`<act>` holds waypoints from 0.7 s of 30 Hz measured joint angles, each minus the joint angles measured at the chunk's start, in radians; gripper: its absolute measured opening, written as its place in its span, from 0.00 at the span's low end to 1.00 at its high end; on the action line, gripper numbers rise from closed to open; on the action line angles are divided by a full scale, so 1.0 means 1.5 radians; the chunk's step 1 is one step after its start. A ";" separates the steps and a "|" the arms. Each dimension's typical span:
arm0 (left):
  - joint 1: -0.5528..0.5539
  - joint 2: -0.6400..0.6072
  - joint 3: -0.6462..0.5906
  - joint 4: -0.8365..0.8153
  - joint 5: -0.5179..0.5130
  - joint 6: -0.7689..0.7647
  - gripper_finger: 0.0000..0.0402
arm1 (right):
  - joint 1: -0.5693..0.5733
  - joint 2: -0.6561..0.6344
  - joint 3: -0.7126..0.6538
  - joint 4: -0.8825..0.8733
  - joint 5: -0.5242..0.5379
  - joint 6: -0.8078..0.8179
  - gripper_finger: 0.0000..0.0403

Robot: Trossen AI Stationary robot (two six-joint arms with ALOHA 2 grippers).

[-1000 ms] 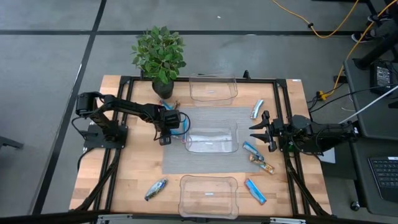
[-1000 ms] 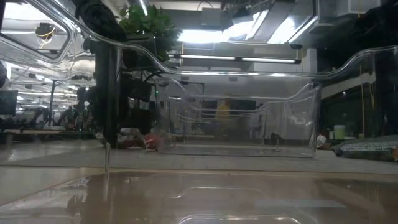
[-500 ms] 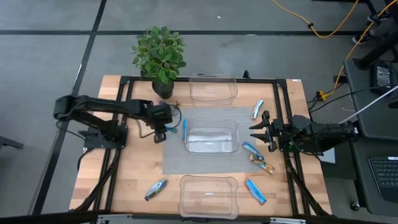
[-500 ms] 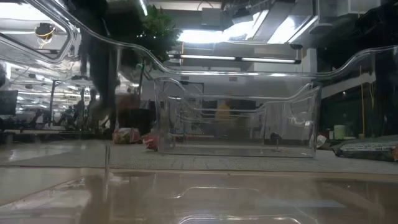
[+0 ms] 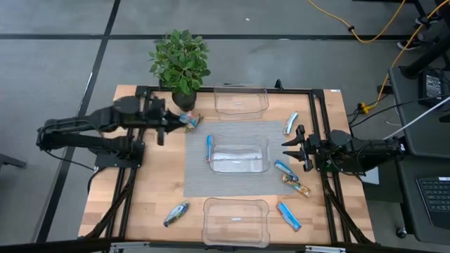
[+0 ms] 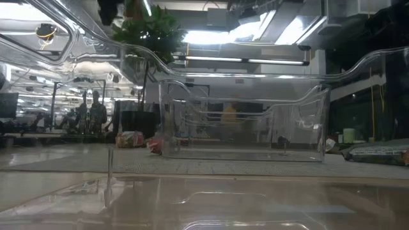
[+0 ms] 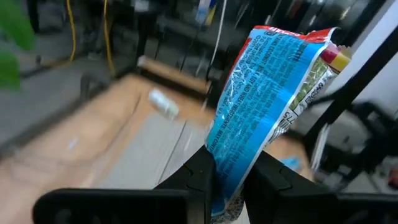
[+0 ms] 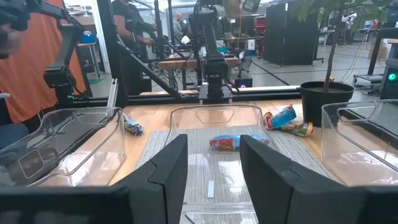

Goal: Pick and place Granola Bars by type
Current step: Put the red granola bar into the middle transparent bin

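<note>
The left gripper [image 7: 229, 177], clenched on a bright blue bar [image 7: 267, 106] near the plant [image 5: 180, 62], should keep it pinched and aim for one clear bin [image 5: 241, 100], while the right gripper [image 5: 294, 147] waits unclenched and empty beside the middle bin [image 5: 239, 159].

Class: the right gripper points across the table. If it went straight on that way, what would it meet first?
Most likely the middle bin: the right gripper faces its near wall, jaws open. The blue bar lies beyond it. Depth is hard to judge.
</note>
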 joint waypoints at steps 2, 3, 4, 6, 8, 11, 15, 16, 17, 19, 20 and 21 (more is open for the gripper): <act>0.000 -0.021 0.000 0.014 0.000 0.000 0.13 | 0.000 0.000 0.000 0.000 0.000 0.000 0.37; -0.001 -0.030 0.000 0.014 0.000 0.000 0.13 | 0.000 0.000 0.000 0.000 0.000 0.000 0.37; -0.003 -0.035 0.000 0.012 0.000 0.000 0.13 | 0.000 0.000 0.000 0.000 0.000 0.000 0.37; -0.006 -0.040 0.000 0.013 0.002 0.000 0.13 | 0.000 0.000 0.000 0.000 0.000 0.000 0.37; -0.011 -0.038 0.006 0.005 0.004 0.000 0.13 | 0.000 0.000 0.000 0.000 0.000 0.000 0.37; -0.017 -0.009 0.038 -0.003 0.009 0.001 0.13 | 0.000 0.000 0.000 0.000 0.000 0.000 0.37; -0.020 0.054 0.111 -0.032 0.035 0.032 0.13 | 0.000 0.000 0.000 0.000 0.000 0.001 0.37; -0.020 0.073 0.135 -0.044 0.041 0.042 0.13 | 0.000 0.000 0.000 0.000 0.000 0.001 0.37; -0.020 0.094 0.162 -0.056 0.044 0.052 0.13 | 0.000 0.000 0.000 0.000 0.000 0.002 0.37; -0.020 0.138 0.217 -0.084 0.048 0.074 0.13 | 0.000 0.000 0.000 0.000 0.000 0.002 0.37; -0.020 0.161 0.246 -0.097 0.055 0.086 0.13 | 0.000 0.000 0.000 0.000 0.000 0.002 0.37; -0.020 0.183 0.275 -0.108 0.064 0.098 0.13 | 0.000 0.000 0.000 0.000 0.000 0.002 0.37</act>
